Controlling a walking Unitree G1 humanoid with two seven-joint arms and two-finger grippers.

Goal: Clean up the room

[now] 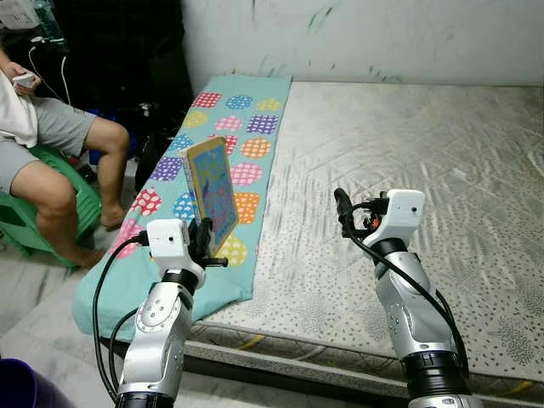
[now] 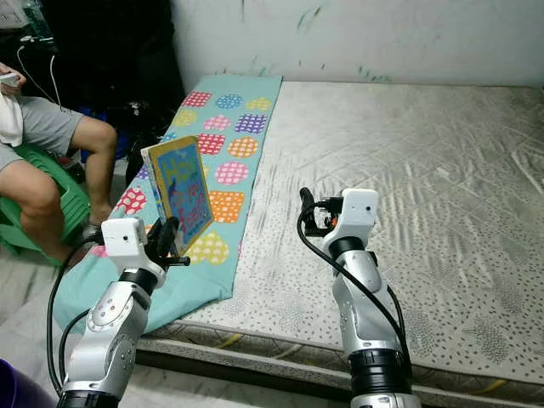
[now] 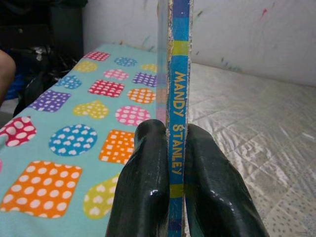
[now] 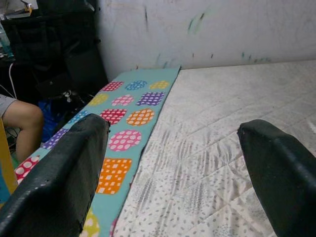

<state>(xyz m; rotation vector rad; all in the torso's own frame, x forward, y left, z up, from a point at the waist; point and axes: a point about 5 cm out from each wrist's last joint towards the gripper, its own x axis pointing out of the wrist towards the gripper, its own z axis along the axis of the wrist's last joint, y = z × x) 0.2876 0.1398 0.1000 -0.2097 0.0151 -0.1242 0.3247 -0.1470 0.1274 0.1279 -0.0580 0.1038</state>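
A thin children's picture book [image 1: 212, 189] with a blue, colourful cover stands upright above the left edge of the mattress. My left gripper [image 1: 202, 240] is shut on its lower edge. In the left wrist view both black fingers [image 3: 143, 192] clamp the book's spine [image 3: 177, 98], which reads "MANDY STANLEY". My right gripper [image 1: 342, 206] is raised over the bare mattress [image 1: 408, 170], open and empty; in its wrist view the two fingers [image 4: 59, 177] stand wide apart.
A teal sheet with coloured dotted shapes [image 1: 229, 127] covers the mattress's left strip. A person [image 1: 51, 153] sits on a green stool [image 1: 51, 217] at the left, holding a device. Dark clutter fills the back left corner. A white marked wall [image 1: 365, 38] runs behind.
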